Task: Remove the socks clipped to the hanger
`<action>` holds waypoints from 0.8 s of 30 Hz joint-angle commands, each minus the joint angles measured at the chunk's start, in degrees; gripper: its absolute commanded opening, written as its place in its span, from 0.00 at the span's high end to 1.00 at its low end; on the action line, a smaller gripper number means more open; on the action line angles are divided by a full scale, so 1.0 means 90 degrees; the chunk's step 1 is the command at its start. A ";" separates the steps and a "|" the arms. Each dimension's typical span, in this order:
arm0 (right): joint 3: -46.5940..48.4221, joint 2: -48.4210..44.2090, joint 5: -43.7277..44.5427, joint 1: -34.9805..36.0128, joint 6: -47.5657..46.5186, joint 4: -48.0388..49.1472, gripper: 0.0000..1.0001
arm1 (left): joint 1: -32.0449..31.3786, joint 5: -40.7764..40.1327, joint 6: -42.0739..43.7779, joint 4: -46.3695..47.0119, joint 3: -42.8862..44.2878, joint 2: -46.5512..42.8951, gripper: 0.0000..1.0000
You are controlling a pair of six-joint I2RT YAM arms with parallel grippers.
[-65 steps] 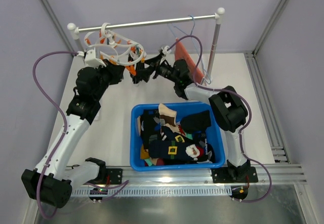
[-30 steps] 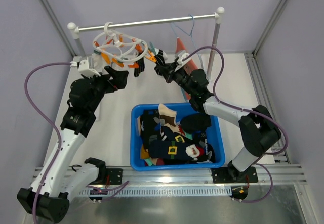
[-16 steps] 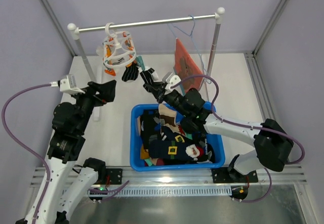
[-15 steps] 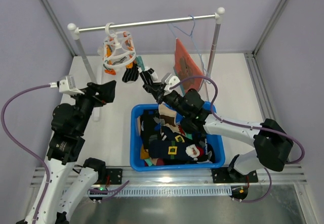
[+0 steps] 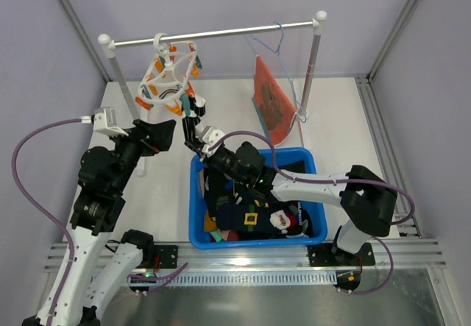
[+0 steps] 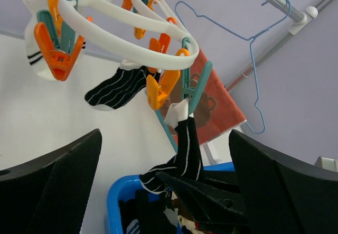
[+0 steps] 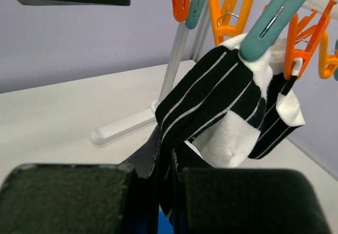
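Note:
The white ring hanger (image 5: pixel 171 76) hangs tilted from the rail, with orange and teal pegs. A black striped sock (image 5: pixel 190 117) with a white heel (image 7: pixel 211 104) is still clipped in a teal peg (image 7: pixel 274 20) and stretches down into my right gripper (image 5: pixel 193 130), which is shut on its lower end (image 7: pixel 173 184). A second black sock (image 6: pixel 119 89) and a white sock (image 6: pixel 33 59) also hang from the ring (image 6: pixel 105 33). My left gripper (image 5: pixel 163 133) stands open below the hanger, nothing between its fingers (image 6: pixel 53 186).
A blue bin (image 5: pixel 197 186) full of socks and clothes sits under the right arm. An orange bear-print cloth (image 5: pixel 271 101) hangs on a thin blue wire hanger at the rail's right. The rail's left post (image 5: pixel 125 90) stands beside my left arm.
My right gripper has drawn the black sock left and down toward the bin, and the hanger has swung and tilted after it. My left gripper has backed away from the hanger.

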 commanded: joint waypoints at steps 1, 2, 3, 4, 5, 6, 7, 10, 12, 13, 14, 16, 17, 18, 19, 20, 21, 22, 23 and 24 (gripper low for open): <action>0.0320 0.0121 0.0125 0.0196 -0.0208 0.0193 0.96 | -0.0008 0.0386 -0.0014 0.0257 -0.0022 0.0029 0.01; 0.0359 0.0189 0.0125 0.0235 -0.0208 0.0202 0.96 | -0.0008 0.0474 -0.0024 0.0421 -0.0042 0.0029 0.00; 0.0379 0.0209 0.0105 0.0255 -0.0198 0.0222 0.96 | -0.0008 0.0533 -0.0024 0.0500 -0.0052 0.0068 0.00; 0.0389 0.0229 0.0047 0.0265 -0.0188 0.0232 0.96 | -0.0008 0.0601 -0.0043 0.0588 -0.0062 0.0107 0.00; 0.0398 0.0239 0.0027 0.0313 -0.0169 0.0241 0.96 | -0.0008 0.0786 -0.0043 0.0792 -0.0100 0.0165 0.00; 0.0408 0.0258 -0.0002 0.0324 -0.0159 0.0251 0.96 | -0.0008 0.0884 -0.0043 0.0920 -0.0110 0.0243 0.01; 0.0398 0.0258 -0.0070 0.0333 -0.0120 0.0261 0.96 | -0.0008 0.1030 -0.0053 0.1056 -0.0140 0.0428 0.00; 0.0389 0.0210 -0.0129 0.0372 -0.0081 0.0281 0.96 | -0.0008 0.1558 -0.0122 0.1681 -0.0257 0.0847 0.00; 0.0379 0.0190 -0.0149 0.0382 -0.0061 0.0271 0.96 | -0.0008 0.1695 -0.0170 0.2061 -0.0325 0.0976 0.00; 0.0360 0.0190 -0.0149 0.0392 -0.0042 0.0271 0.96 | -0.0008 0.1744 -0.0180 0.2199 -0.0364 0.0996 0.00; 0.0359 0.0180 -0.0168 0.0392 -0.0032 0.0271 0.96 | -0.0008 0.1783 -0.0209 0.2287 -0.0393 0.0986 0.00; 0.0350 0.0200 -0.0178 0.0402 -0.0032 0.0261 0.96 | -0.0008 0.1911 -0.0278 0.2599 -0.0481 0.0918 0.01; 0.0340 0.0200 -0.0178 0.0402 -0.0032 0.0261 0.96 | -0.0008 0.1901 -0.0288 0.2639 -0.0491 0.0879 0.01; 0.0340 0.0219 -0.0178 0.0402 -0.0022 0.0271 0.96 | -0.0008 0.1872 -0.0278 0.2698 -0.0482 0.0879 0.01; 0.0330 0.0229 -0.0188 0.0402 -0.0022 0.0281 0.96 | -0.0008 0.1862 -0.0268 0.2747 -0.0453 0.0898 0.01; 0.0320 0.0239 -0.0198 0.0411 -0.0003 0.0300 0.96 | -0.0008 0.1862 -0.0258 0.2767 -0.0414 0.0985 0.01; 0.0311 0.0239 -0.0227 0.0402 0.0026 0.0329 0.96 | -0.0008 0.1920 -0.0268 0.2796 -0.0375 0.1054 0.01; 0.0282 0.0249 -0.0227 0.0421 0.0036 0.0349 0.96 | -0.0008 0.2066 -0.0316 0.2854 -0.0355 0.1113 0.01; 0.0262 0.0249 -0.0227 0.0431 0.0046 0.0359 0.96 | -0.0008 0.2144 -0.0375 0.3077 -0.0364 0.1171 0.01; 0.0262 0.0239 -0.0246 0.0421 0.0056 0.0368 0.96 | -0.0008 0.2184 -0.0424 0.3157 -0.0355 0.1326 0.02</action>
